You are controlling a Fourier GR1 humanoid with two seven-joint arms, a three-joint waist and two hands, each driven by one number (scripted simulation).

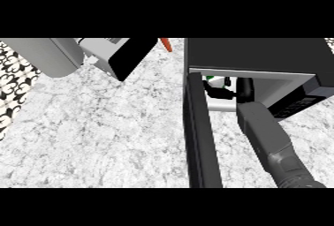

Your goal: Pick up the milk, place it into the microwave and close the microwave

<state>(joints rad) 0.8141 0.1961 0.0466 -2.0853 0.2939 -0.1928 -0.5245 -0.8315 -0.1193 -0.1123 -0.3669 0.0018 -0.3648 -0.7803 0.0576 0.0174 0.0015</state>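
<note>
Nearest the lower edge, the robot's right grey forearm (pixel 271 141) rises from the bottom right across the white-and-grey marbled stone worktop (pixel 98 132) and runs up into the mouth of the black box-shaped microwave (pixel 254 53). Left of the forearm, the microwave's black door (pixel 199 137) stands swung open, seen edge-on as a long dark slab reaching toward the viewer.

Inside the cavity, the right hand (pixel 243 90) shows only as dark fingers under the top edge of the opening. Just to its left, a small white milk carton with a green mark (pixel 218 81) stands on the pale floor of the cavity, with dark fingers (pixel 216 92) reaching across its lower part. Whether those fingers curl round the carton or merely lie against it cannot be told, since the microwave's roof hides most of the hand.

Farther off at the upper left stand a grey rounded appliance (pixel 46 55) and a tilted black panel (pixel 134 55); an orange tip (pixel 167 44) shows near the top edge.
</note>
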